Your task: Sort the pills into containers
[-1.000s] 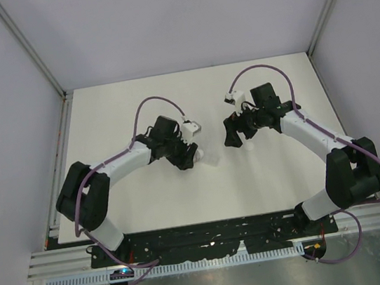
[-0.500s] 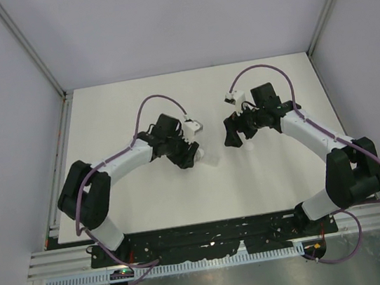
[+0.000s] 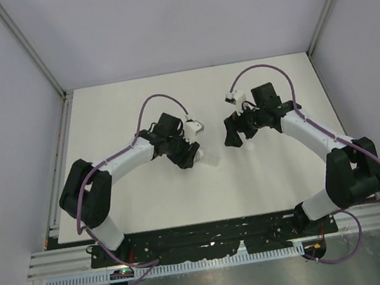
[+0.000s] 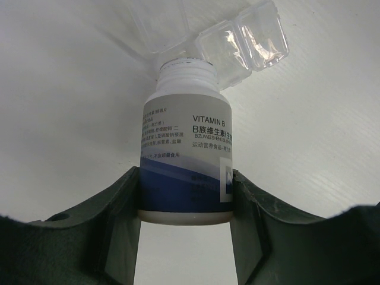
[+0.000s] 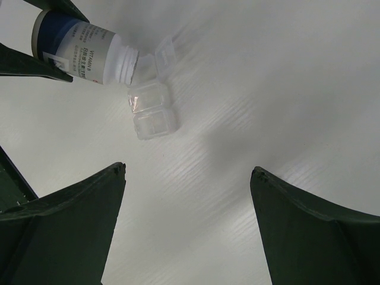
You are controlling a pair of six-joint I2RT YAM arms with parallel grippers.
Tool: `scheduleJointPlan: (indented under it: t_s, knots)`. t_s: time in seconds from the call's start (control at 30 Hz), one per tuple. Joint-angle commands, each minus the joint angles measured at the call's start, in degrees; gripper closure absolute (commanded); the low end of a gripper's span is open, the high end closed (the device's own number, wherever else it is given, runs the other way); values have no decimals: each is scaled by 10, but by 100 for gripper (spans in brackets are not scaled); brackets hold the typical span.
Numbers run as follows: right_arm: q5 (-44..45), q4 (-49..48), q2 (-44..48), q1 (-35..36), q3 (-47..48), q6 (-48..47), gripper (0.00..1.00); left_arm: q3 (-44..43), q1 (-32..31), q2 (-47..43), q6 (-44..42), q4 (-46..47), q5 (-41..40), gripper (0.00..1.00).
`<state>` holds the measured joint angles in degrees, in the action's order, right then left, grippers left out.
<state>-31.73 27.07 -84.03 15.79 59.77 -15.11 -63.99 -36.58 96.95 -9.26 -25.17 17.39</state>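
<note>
**Left gripper clamped on tipped bottle, right gripper wide and empty**

On the left of the white counter (image 3: 265, 174), the left gripper (image 4: 185, 199) was part-way closed on a bottle (image 4: 185, 160). Its two dark fingers (image 4: 113, 208) pressed against opposite sides of the bottle's lower body, near the base. The bottle carried a grey and blue label reading "VITAMIN B". Its white threaded neck was bare, with no cap on it, and it pointed away from the wrist.

In the right wrist view the bottle lay tilted, mouth down, toward a small clear plastic box (image 5: 153, 116) resting on the counter near the middle. The box's lid (image 5: 165, 56) stood open just beside the bottle's neck. The mouth sat right at the edge of the box's nearest compartment; whether the two touched could not be told.

To the right, the right gripper (image 5: 187, 172) hovered above the counter with its jaws spread wide. It held nothing and touched nothing. It was aimed at the box and the bottle's mouth.
</note>
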Motion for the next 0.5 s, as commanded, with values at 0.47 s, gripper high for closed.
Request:
scheduleJointPlan:
  t_s: [0.47]
  knots:
    - [-16, -4, 0, -7, 7, 2, 11, -53, -8, 18, -5, -35, -15, 100]
